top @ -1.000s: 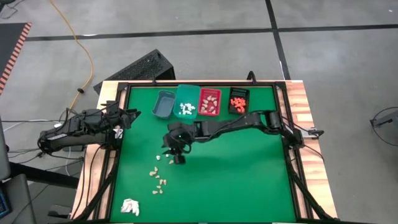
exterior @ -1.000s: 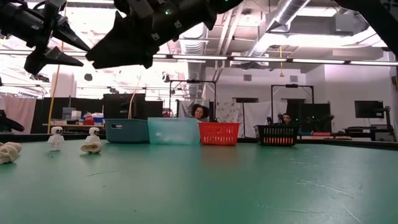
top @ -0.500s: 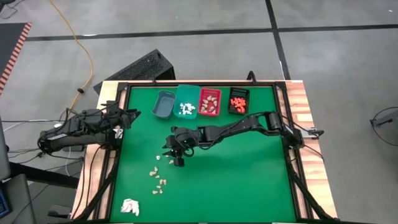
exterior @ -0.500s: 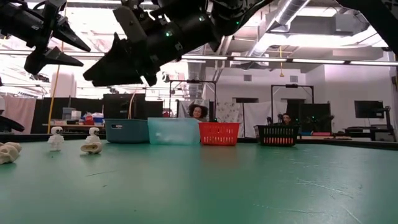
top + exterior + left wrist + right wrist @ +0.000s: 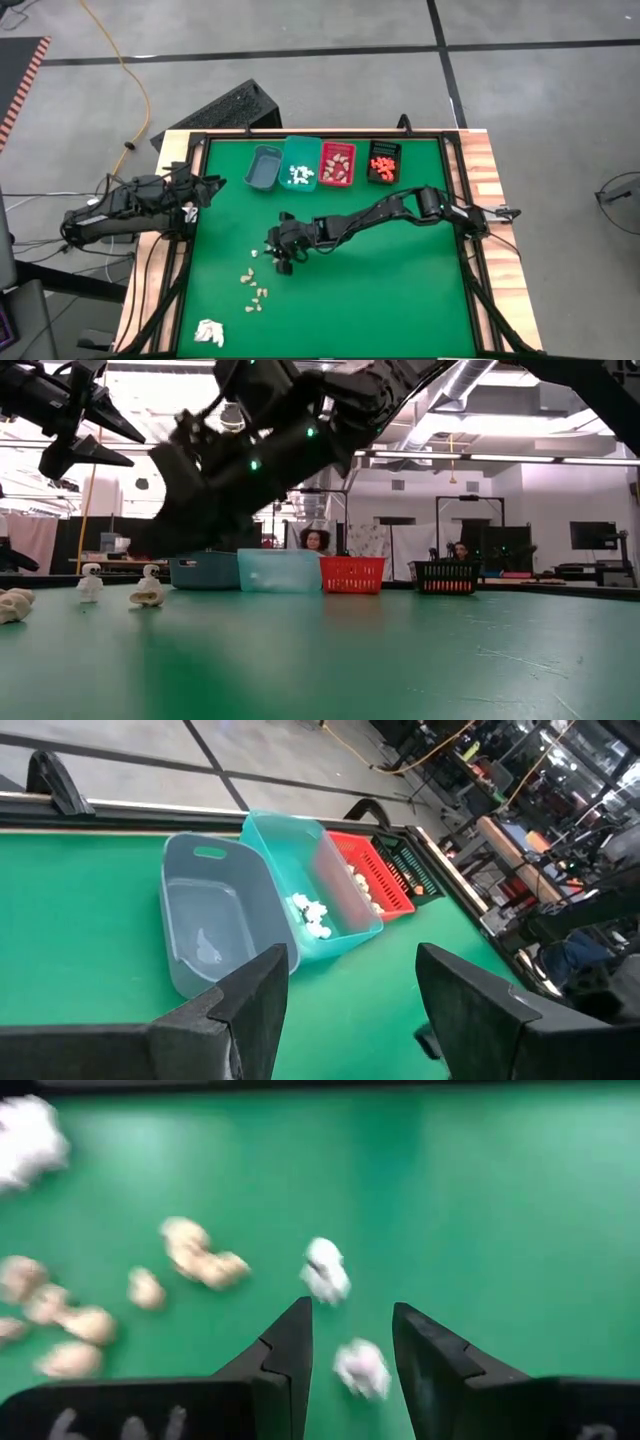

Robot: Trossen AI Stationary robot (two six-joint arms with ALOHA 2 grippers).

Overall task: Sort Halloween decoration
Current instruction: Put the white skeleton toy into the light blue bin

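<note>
Four bins line the green table's far edge.

Matt green table with wood edges, smooth plastic grey bin, possibly translucent teal bin

Both arms were dark, nearly black, built of slender jointed segments. The right arm carried small green indicator lights near its wrist housing, plain in the low view. The left arm trailed dark cables by its base. Each gripper bore two matte black, wedge-shaped fingers with angular, faceted faces.
</note>
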